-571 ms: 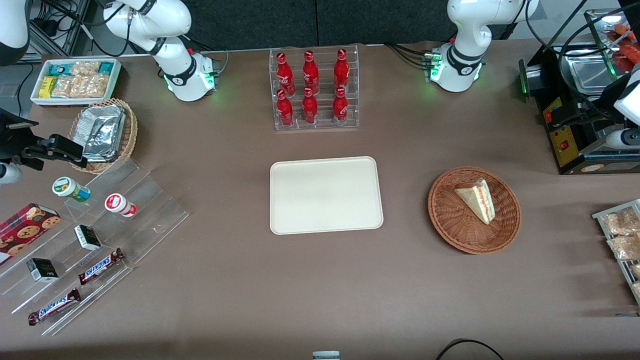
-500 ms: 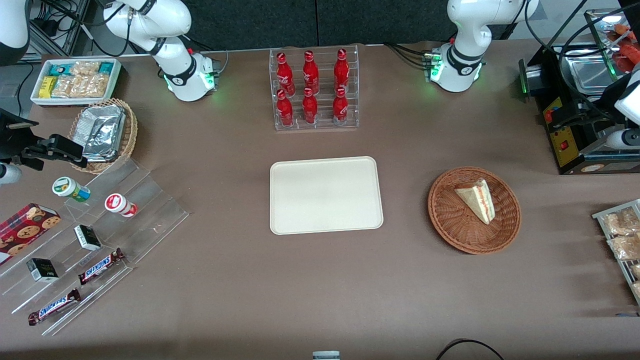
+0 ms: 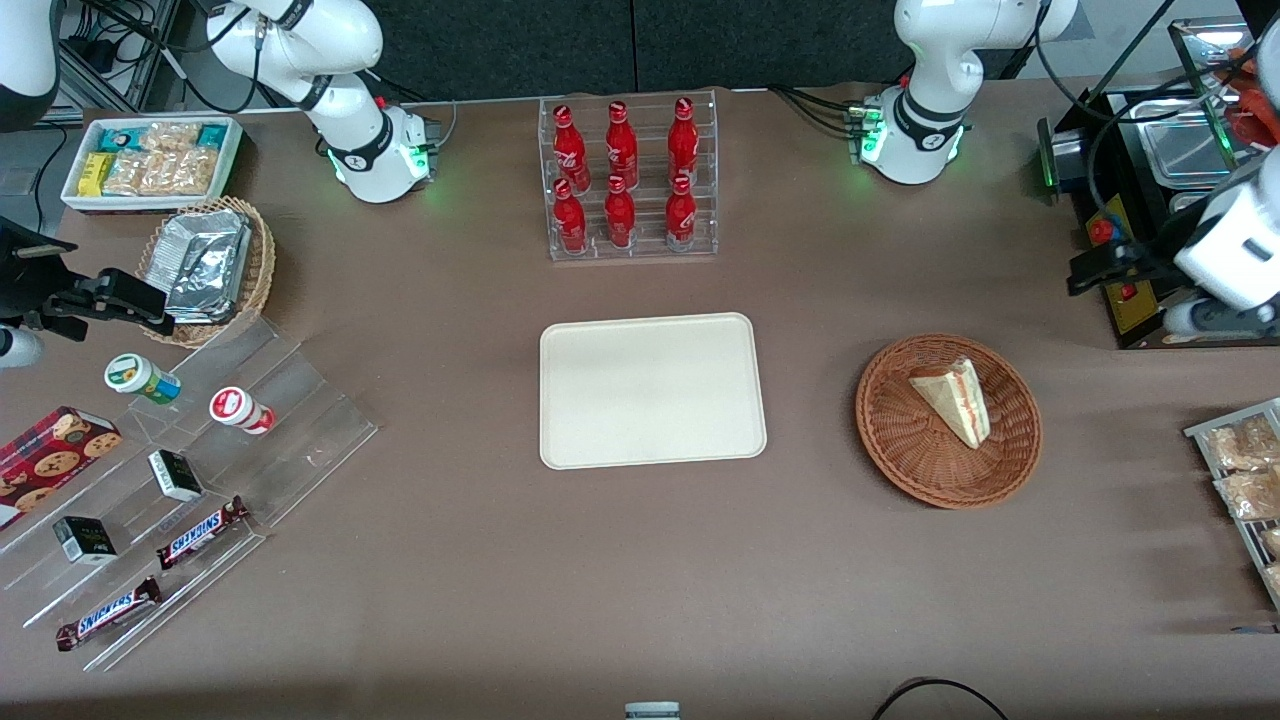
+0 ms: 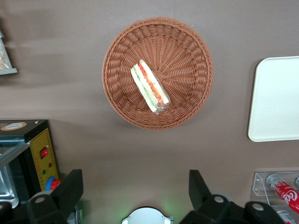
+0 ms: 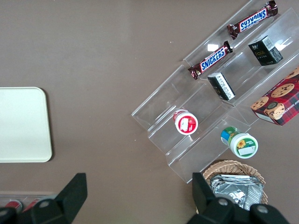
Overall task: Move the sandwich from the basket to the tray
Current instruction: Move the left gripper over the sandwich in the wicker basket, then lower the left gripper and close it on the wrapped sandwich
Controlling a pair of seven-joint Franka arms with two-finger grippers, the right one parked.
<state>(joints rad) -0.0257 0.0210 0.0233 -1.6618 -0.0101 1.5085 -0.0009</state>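
The sandwich (image 3: 953, 400) lies in the reddish-brown basket (image 3: 890, 440) on the brown counter (image 3: 640, 560), its layered cut side up in the left wrist view, nothing touching it. The cream tray (image 3: 652, 390) sits bare beside the basket, toward the parked arm's end, apart from it.

The pincer (image 4: 133, 191) hangs high above the counter, farther from the front camera than the basket, its fingers (image 4: 70, 185) spread wide with nothing between them; in the front view it sits at the frame's edge over a black appliance (image 3: 1130, 290), partly cut off.

A clear rack (image 3: 630, 180) holds six red bottles (image 3: 620, 215). A lighter wicker basket (image 3: 255, 270) holds foil packets (image 3: 205, 262), and a white box (image 3: 70, 195) holds wrapped snacks. More bagged snacks (image 3: 1240, 470) toward the working arm's end are cut off by the frame.
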